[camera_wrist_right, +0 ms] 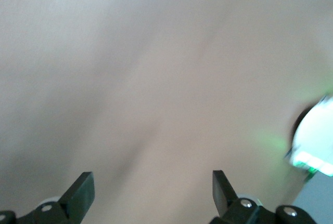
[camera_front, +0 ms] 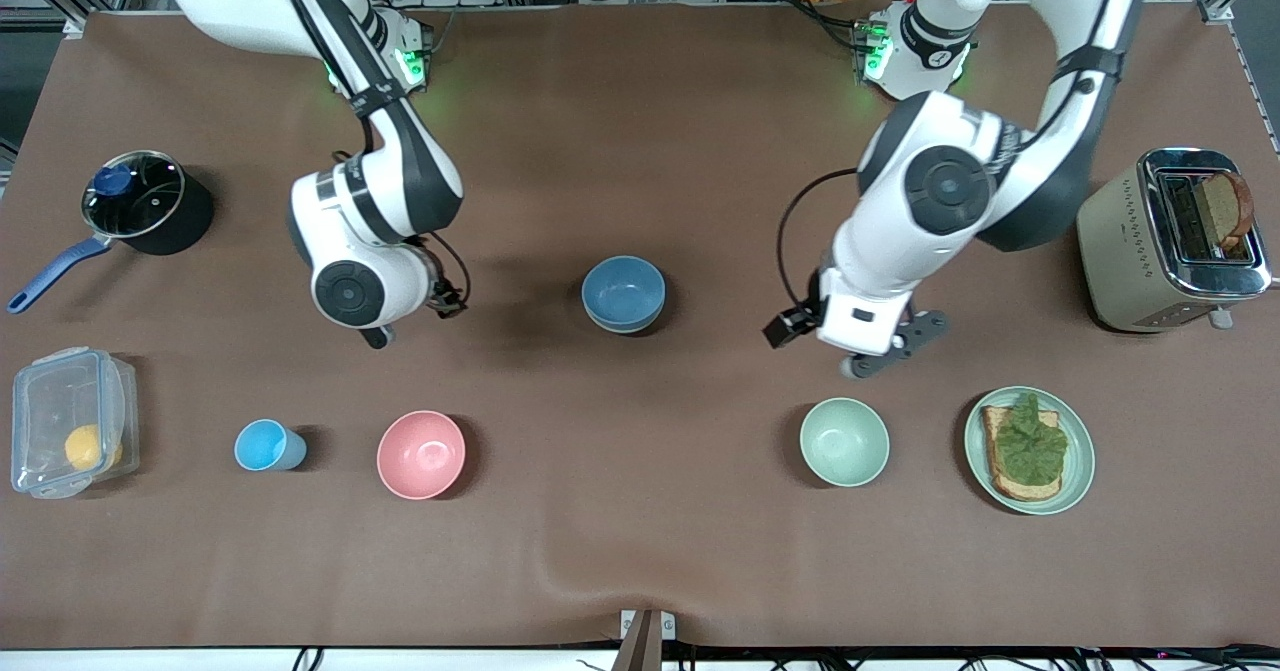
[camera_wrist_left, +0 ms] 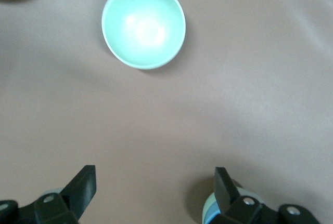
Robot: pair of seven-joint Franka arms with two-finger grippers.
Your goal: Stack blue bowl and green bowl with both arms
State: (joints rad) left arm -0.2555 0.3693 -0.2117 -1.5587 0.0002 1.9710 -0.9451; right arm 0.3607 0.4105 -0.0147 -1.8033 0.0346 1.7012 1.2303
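Hovering left gripper (camera_wrist_left: 155,195) spread wide over bare cloth, green bowl (camera_front: 844,441) at its 6 o'clock for rim access. Right gripper (camera_wrist_right: 153,195) moves, also apart; blue bowl (camera_front: 623,293) at its 3 o'clock.

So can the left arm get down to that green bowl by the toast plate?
Probably yes. The left tool hangs open over bare cloth just beside the green bowl, which stands alone with nothing in it; the toast plate stands apart from it.
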